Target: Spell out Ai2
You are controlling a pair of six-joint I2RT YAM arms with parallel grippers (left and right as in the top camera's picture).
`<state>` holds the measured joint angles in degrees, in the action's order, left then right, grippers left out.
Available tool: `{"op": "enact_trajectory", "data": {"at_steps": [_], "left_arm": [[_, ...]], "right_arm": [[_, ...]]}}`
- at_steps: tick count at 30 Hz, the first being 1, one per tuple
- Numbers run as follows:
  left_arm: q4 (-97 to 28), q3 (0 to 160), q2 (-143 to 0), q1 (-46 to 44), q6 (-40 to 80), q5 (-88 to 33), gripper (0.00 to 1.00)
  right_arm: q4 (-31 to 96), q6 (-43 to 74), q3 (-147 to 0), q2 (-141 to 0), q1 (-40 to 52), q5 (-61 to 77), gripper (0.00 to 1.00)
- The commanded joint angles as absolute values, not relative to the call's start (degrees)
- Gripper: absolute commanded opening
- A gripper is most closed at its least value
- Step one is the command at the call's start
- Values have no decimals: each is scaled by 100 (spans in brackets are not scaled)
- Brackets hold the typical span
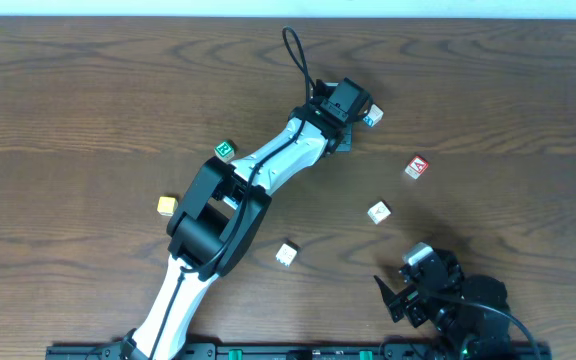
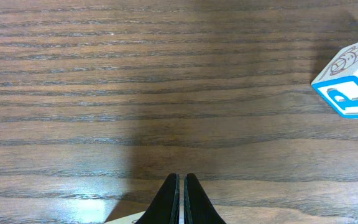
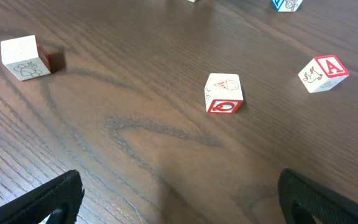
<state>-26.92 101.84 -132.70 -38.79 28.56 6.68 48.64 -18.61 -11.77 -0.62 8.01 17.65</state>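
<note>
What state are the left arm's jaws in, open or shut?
Shut. In the left wrist view the left arm's jaws press together, black fingers parted by only a hairline seam, nothing gripped between them.

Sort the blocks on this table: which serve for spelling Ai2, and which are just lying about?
Job: red A block, blue 2 block.
Lying about, unless hidden faces read i: green block, yellow block, white block, red-edged block.

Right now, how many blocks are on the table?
6: green block and yellow block left of the arm; blue block by the left gripper; red A block right; white block centre, another near front. The arm may hide more.
</note>
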Motion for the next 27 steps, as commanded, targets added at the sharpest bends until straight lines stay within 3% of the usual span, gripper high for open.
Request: {"op": "enact_trajectory", "data": {"at_steps": [1, 16, 27], "left_arm": [[-2744, 10226, -13286, -3854, 2934, 829, 6], [-3022, 10226, -13286, -3865, 2904, 788, 6], [-2880, 10532, -13137, -3865, 2115, 642, 6]], "right_arm": [[4893, -1800, -1107, -32, 749, 1846, 99], [4893, -1800, -1107, -32, 749, 1846, 99], [4893, -1802, -1107, -32, 749, 1846, 99]]}}
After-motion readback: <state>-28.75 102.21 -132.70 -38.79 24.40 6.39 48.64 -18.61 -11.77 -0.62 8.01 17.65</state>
